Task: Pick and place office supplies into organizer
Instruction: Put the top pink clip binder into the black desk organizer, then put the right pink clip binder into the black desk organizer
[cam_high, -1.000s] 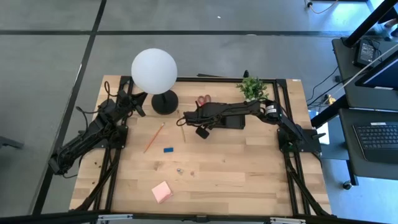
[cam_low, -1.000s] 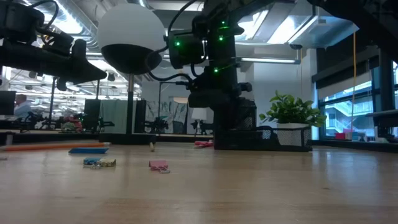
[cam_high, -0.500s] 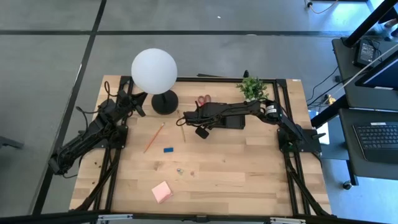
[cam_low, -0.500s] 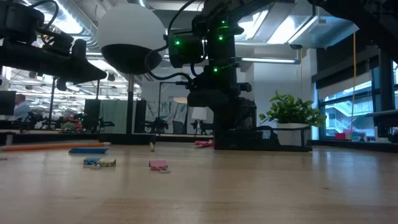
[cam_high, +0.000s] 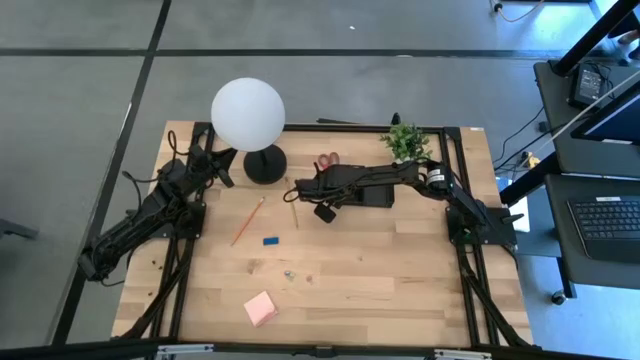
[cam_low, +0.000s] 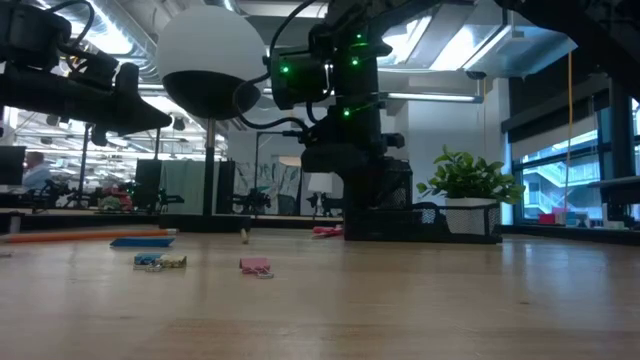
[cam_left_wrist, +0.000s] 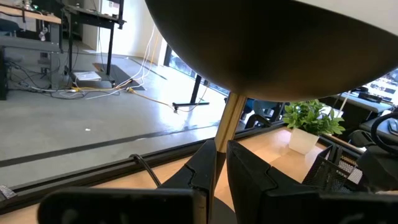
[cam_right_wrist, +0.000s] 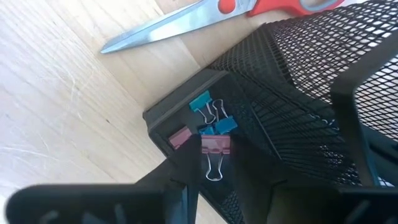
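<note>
The black mesh organizer (cam_high: 372, 198) stands at the table's far middle. My right gripper (cam_high: 339, 195) hovers part open around a pink binder clip above its left end compartment (cam_right_wrist: 184, 103), where a teal, two blue and another pink binder clip (cam_right_wrist: 214, 147) lie. Red-handled scissors (cam_high: 327, 160) lie flat just beyond the organizer. Two pencils (cam_high: 248, 220) (cam_high: 294, 213), a blue eraser (cam_high: 270, 240), small clips (cam_high: 289, 271) and a pink sticky-note pad (cam_high: 261, 308) lie on the wood. No pens show. My left gripper (cam_high: 222, 161) waits shut beside the lamp's base (cam_high: 265, 163).
A white globe lamp (cam_high: 247, 114) stands at the far left, close to my left gripper. A small green potted plant (cam_high: 405, 141) stands behind the organizer's right end. Loose clips (cam_low: 160, 261) (cam_low: 255, 265) lie mid-table; bare wood stretches along the near and right sides.
</note>
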